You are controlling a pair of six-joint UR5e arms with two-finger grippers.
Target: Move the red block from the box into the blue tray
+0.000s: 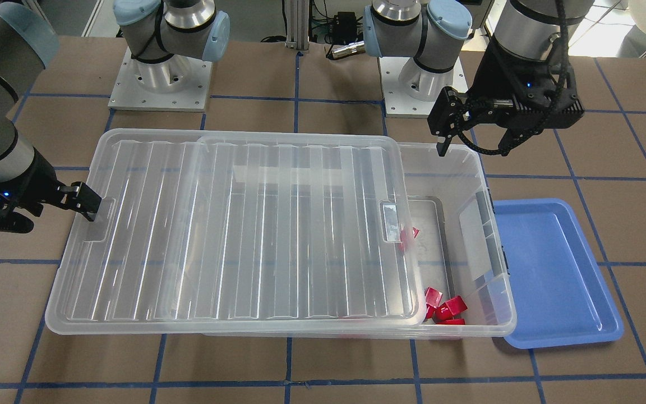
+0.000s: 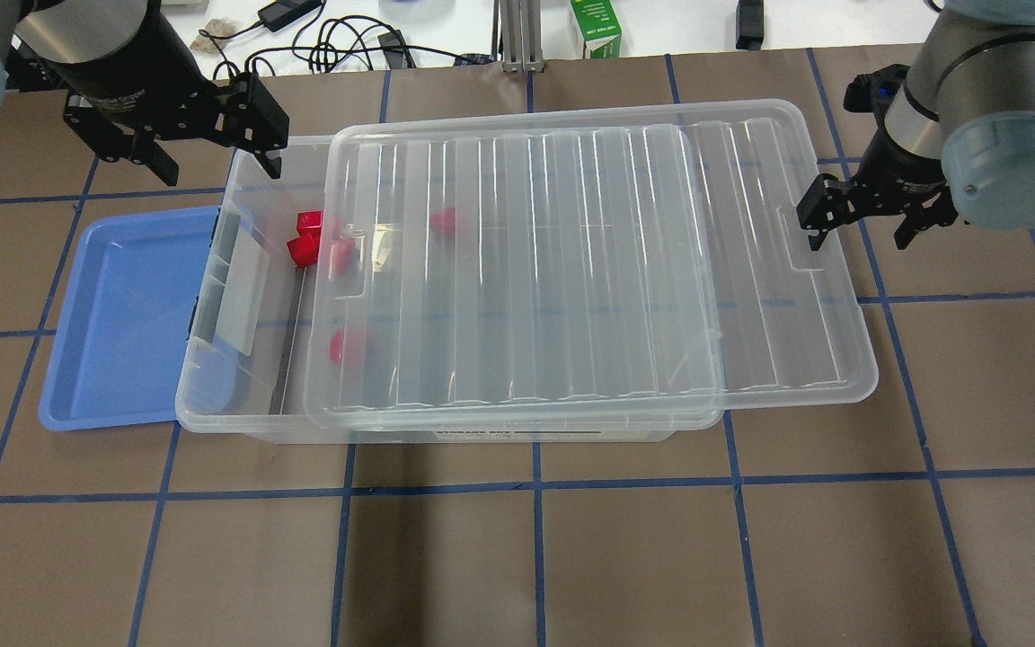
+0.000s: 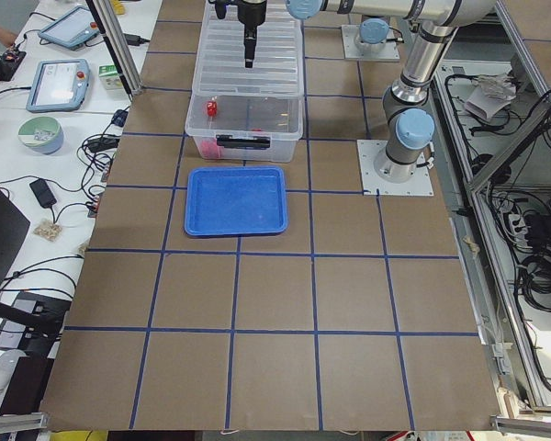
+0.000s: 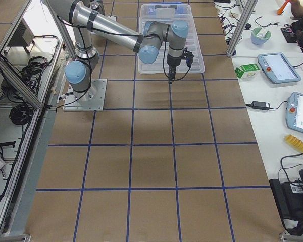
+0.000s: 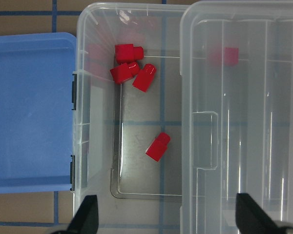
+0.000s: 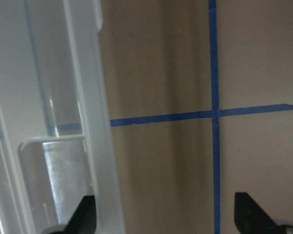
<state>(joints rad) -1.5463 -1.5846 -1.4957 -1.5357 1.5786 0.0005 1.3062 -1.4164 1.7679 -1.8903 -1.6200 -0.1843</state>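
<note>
Brown gridded bench [image 2: 517,557] bearing box [image 2: 230,418], lid [image 2: 571,270] offset, one end uncovered. Red block [image 5: 157,146] on box floor, well below left tool [image 2: 212,148], spread wide, empty. Right tool [image 2: 861,226] likewise spread beside lid edge. Blue tray [image 2: 122,296] abutting box.

Red blocks [image 5: 157,146], blue tray [image 5: 29,112], clear ribbed lid [image 2: 571,261].

Cannot read any writing: print on the green carton [image 2: 596,27] and the front label [image 2: 517,435] of the box [image 2: 248,424] stays too small.
</note>
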